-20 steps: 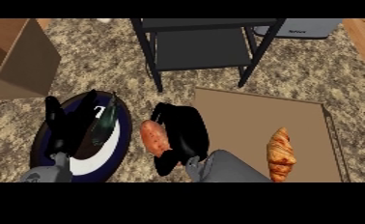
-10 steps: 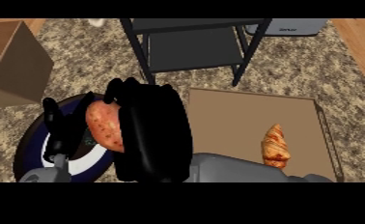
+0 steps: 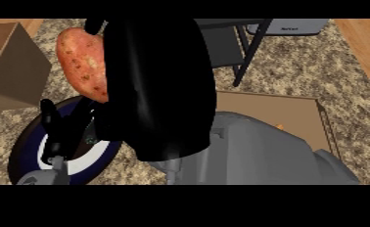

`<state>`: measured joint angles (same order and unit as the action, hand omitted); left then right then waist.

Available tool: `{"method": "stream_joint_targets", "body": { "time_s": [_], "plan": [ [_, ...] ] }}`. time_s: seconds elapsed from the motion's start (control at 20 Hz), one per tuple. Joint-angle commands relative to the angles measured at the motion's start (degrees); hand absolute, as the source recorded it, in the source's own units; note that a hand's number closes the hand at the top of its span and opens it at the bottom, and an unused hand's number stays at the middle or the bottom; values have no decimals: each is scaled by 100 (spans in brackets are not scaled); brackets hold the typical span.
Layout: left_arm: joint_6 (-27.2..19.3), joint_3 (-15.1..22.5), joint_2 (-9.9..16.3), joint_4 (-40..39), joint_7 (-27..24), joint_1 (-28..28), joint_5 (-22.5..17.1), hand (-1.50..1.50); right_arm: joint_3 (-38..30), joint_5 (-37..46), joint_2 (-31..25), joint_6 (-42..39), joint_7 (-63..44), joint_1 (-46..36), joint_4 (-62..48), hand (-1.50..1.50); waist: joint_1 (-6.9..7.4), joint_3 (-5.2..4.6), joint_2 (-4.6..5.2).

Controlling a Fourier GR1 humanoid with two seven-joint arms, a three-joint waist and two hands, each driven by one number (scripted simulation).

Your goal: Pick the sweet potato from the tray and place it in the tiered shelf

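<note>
Lifted higher since the earlier frames, the sweet potato [image 3: 85,62] now rides high and close to the view, held against the left flank of the right hand [image 3: 159,89], whose dark fingers curl round it; half a second ago it sat lower, over the plate. That hand and its grey forearm [image 3: 253,152] have swelled to fill the middle of the view.

Beyond the hand, up and to its right, stands one tiered shelf [image 3: 231,45]; only a slice of its dark surface and one slanting leg show past the hand's edge, so its open room is hard to judge. Right of the forearm, one brown tray [image 3: 289,111] lies on the speckled table [image 3: 303,69], with bare table between it and the shelf leg. Most of the tray is covered by the forearm, and only a small orange speck shows at the forearm's edge where the croissant lay earlier.

Below the potato, on the hand's left, one blue-rimmed plate [image 3: 29,145] is cut off by the view's lower edge. The left hand [image 3: 61,133] hovers over it, fingers pointing up and relaxed, holding nothing. Further left, one brown box [image 3: 22,69] runs out of view.
</note>
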<state>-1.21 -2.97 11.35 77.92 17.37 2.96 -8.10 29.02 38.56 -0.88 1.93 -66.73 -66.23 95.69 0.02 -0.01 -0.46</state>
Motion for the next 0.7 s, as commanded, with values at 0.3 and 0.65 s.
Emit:
{"method": "stream_joint_targets", "body": {
  "time_s": [0.3,0.65],
  "plan": [
    [-7,45,-64,70,113,7,37,0,-1737,-224,-352,-589,144,-1103,-1443,150,56,-4,45],
    [264,-110,28,-434,-332,41,10,0,-2246,-402,-476,-846,936,-1752,-2636,150,60,-8,60]
  ]
}}
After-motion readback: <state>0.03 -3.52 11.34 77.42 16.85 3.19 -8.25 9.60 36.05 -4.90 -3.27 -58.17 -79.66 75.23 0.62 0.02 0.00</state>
